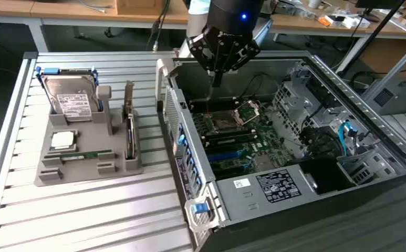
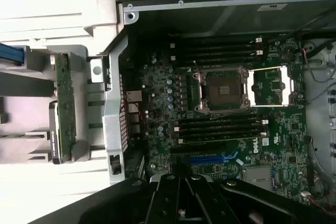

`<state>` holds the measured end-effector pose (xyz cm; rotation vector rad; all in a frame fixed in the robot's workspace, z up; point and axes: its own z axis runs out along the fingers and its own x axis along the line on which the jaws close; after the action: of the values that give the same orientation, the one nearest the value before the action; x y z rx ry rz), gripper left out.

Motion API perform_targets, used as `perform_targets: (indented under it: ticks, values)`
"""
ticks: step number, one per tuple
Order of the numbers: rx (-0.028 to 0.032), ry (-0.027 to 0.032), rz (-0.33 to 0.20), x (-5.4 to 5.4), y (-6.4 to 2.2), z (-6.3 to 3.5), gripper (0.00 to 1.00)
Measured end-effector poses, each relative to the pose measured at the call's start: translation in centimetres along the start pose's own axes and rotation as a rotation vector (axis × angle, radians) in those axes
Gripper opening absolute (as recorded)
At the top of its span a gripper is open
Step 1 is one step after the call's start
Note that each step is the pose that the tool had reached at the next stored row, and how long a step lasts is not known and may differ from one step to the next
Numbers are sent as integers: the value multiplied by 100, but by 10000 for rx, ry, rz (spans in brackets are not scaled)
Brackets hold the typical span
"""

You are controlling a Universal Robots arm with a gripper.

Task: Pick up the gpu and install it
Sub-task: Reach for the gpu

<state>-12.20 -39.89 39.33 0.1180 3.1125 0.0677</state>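
- worktop (image 1: 83, 210): slatted, carries the open computer case (image 1: 371, 131) and, on the exterior view's left, a gray holder (image 1: 49, 173).
- computer case: motherboard (image 1: 238, 131) bare inside, loose cables (image 1: 345, 132) beside it; i judge a card brought in could snag them.
- gray holder: hard drive (image 1: 73, 102), memory stick (image 1: 83, 155), and the gpu (image 1: 128, 123) on edge in the slot nearest the case.
- gpu: thin and upright; an off-centre grab could tip it against the case wall.
- fingers (image 1: 217, 79): pressed together, empty, over the case, well apart from the gpu.
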Motion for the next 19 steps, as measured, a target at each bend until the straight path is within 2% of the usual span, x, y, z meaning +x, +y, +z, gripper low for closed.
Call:
perform_targets:
  ticks: [19]
  values:
    - [1,1,-1,47,-4,-2,10]
